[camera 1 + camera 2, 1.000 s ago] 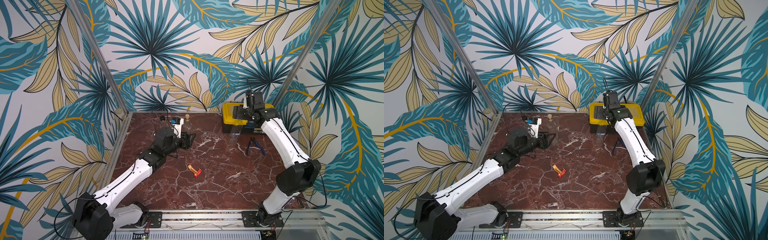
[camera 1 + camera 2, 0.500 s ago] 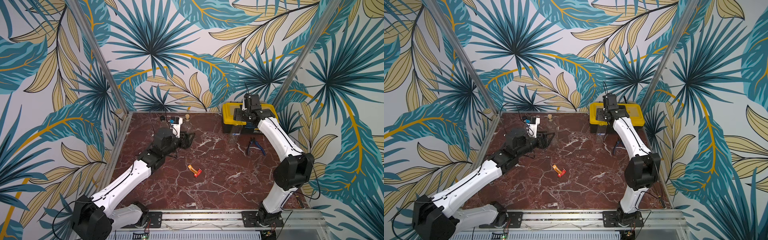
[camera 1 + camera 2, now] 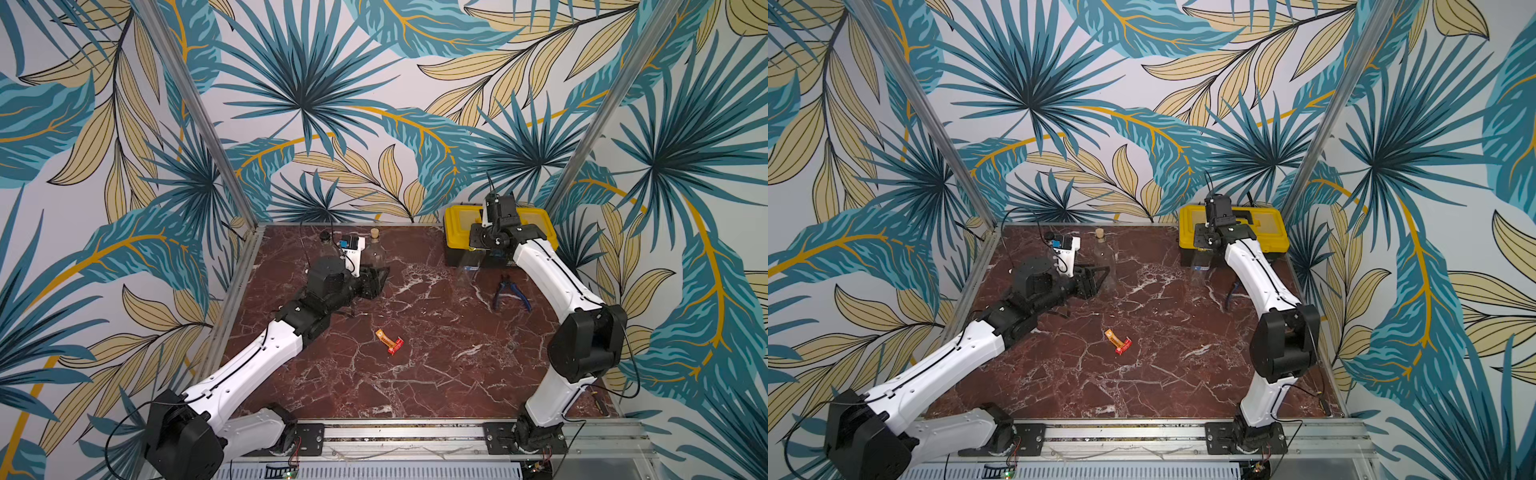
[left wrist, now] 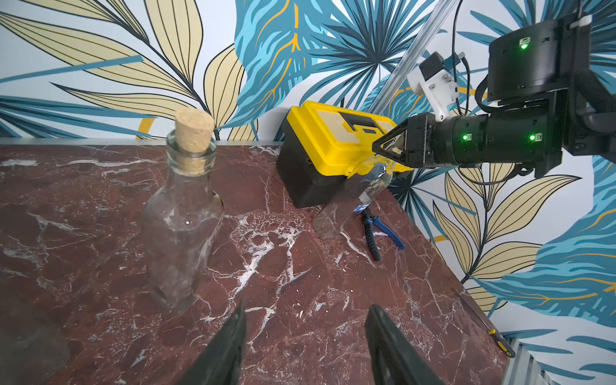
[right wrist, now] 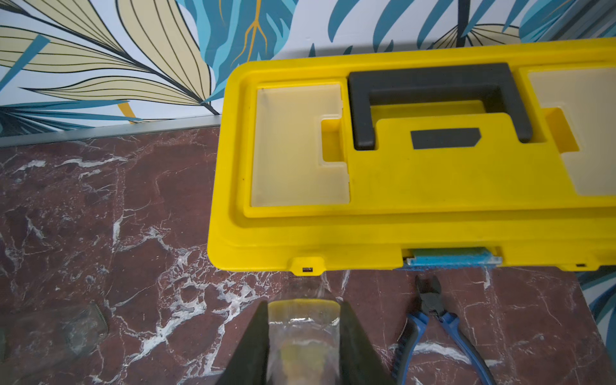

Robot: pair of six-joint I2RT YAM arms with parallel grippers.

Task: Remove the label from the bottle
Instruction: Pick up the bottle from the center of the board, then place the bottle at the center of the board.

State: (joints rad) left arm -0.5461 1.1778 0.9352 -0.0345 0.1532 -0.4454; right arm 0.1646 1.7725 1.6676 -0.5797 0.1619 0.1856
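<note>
Your right jaws pinch the clear bottle (image 4: 353, 196), tilted, just in front of the yellow toolbox (image 5: 416, 206). Blue-handled cutters (image 5: 433, 320) lie beside it on the tabletop (image 3: 415, 374). Your left jaws stand spread near the corked glass bottle (image 4: 183, 226). An orange wrapper (image 3: 389, 341) lies mid-tabletop.

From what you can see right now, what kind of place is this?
Probably a robot training cell: a left arm and right arm mounted on an aluminium rail, a marble-look tabletop boxed in by leaf-print panels, and staged props such as a yellow toolbox and a corked glass bottle.
</note>
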